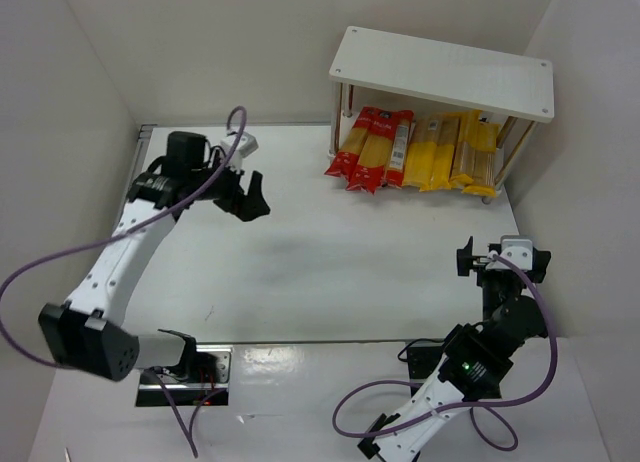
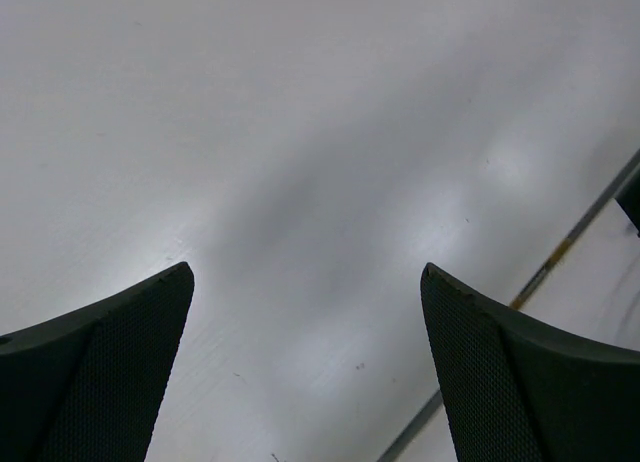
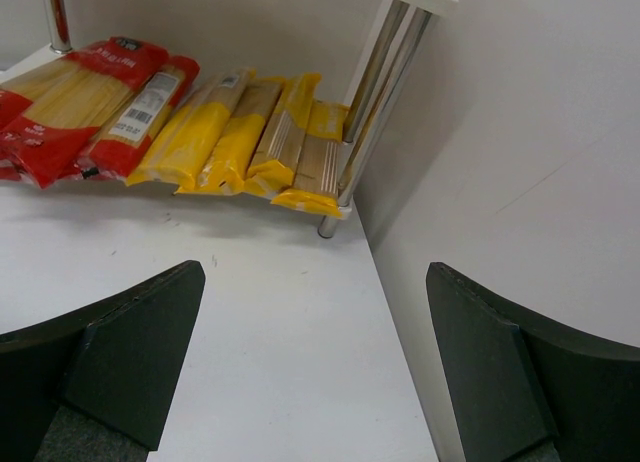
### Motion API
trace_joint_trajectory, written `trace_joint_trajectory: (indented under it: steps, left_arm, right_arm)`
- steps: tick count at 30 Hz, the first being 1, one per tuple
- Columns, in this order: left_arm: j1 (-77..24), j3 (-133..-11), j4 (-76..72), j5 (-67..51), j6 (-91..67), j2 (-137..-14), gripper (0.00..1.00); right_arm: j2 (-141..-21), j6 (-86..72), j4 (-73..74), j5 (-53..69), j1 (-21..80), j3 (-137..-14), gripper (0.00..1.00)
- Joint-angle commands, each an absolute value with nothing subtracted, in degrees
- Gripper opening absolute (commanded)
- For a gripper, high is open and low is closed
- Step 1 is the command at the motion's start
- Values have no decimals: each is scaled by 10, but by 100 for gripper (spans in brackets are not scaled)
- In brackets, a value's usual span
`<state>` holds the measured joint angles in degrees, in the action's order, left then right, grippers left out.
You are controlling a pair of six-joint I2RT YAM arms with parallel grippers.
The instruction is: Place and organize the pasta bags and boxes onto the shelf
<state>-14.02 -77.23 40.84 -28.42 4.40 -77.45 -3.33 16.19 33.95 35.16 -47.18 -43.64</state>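
Left pincer (image 2: 306,272), right pincer (image 3: 315,269) wide, empty; flat glossy pasta packs (image 3: 215,132) on white shelf (image 1: 440,72).

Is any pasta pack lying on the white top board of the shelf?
No, the red and yellow flat pasta packs all lie beneath the shelf's white rectangular top board.

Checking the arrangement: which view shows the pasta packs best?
Right wrist: the pasta packs lie close, side by side on the shelf. Top external shows them small, partly under its top; left wrist, none.
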Motion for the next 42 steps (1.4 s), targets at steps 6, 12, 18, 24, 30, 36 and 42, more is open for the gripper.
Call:
trace_joint_trajectory:
  steps: [6,12,18,24,30,36,42]
  left_arm:
    - [-52,-625,308,-260,39,-598,100]
    - [-24,-582,295,-165,3,-444,100]
    - [29,-534,282,-120,1,-316,100]
    - [89,-507,308,-209,35,-243,100]
    - [114,-501,315,-196,37,-223,100]
    - [137,-496,315,-196,42,-223,100]
    - [152,-496,315,-208,47,-218,100]
  right_arm:
    - [-14,161,329,354,-475,-439,100]
    - [-14,161,329,349,-475,-439,100]
    - [-9,173,335,367,-475,-439,100]
    - [-9,184,346,382,-475,-446,100]
    - [-9,184,346,382,-475,-446,100]
    - [-4,189,352,377,-475,-446,100]
    - [-4,189,352,377,-475,-446,100]
